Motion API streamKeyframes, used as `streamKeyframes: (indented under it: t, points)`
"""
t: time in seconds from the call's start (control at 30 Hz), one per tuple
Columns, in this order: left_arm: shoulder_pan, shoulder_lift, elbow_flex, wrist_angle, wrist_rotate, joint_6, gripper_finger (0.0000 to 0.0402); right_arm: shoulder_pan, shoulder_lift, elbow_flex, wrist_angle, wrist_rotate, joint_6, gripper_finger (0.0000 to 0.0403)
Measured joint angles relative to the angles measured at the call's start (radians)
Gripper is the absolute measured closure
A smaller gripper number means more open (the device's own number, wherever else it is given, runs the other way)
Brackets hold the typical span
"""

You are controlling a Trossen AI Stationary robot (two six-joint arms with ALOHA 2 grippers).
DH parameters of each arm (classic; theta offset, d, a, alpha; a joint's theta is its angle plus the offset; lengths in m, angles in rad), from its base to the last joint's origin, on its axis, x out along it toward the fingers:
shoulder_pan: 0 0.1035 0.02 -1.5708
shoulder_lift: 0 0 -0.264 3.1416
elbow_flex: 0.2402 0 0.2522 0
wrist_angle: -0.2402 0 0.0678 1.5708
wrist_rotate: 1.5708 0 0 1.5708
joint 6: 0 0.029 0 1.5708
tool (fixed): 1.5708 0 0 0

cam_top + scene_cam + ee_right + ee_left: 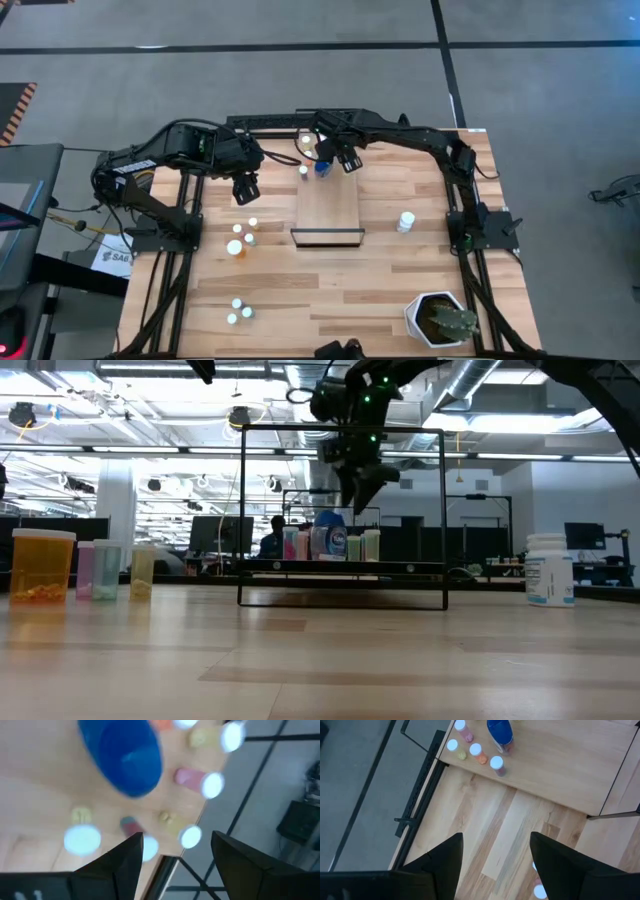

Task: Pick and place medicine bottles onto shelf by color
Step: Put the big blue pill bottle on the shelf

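The shelf (328,205) lies lengthwise away from the surface's front edge, with upright bottles, including the blue bottle (322,167), clustered at its far end. Right tool (338,158) hovers above them, open, empty; left tool (246,190) open, empty.

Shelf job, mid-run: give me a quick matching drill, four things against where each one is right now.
Things:
1. blue bottle
2. white bottle
3. plant pot
4. left gripper

Places:
A. near right corner of the table
B. far end of the shelf, under the open right gripper
C. alone on the tabletop, right of the shelf
D. open, empty, above the tabletop left of the shelf

Pairs: 1-B, 2-C, 3-A, 4-D
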Motion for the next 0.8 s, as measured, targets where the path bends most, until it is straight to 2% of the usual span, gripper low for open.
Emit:
streamKeyframes:
  t: [0.17,0.27,0.43,0.5,0.8]
  points:
    - [0.000,0.000,0.000,0.000,0.000,-0.001,0.0184,0.037,-0.062,0.001,-0.019,-0.017,0.106,0.0147]
    - [0.000,0.000,0.000,0.000,0.000,-0.001,0.0184,0.066,-0.107,0.000,-0.028,-0.085,0.158,0.0147]
    - [-0.001,0.000,0.000,0.000,0.000,-0.001,0.0184,0.092,-0.156,0.002,-0.014,-0.516,0.245,0.0147]
    - [-0.001,0.000,0.000,0.000,0.001,-0.001,0.0184,0.104,-0.146,0.001,-0.010,-0.602,0.266,0.0147]
    - [-0.001,0.000,0.000,0.000,0.006,-0.002,0.0184,0.139,-0.031,-0.001,0.034,-0.619,0.287,0.0147]
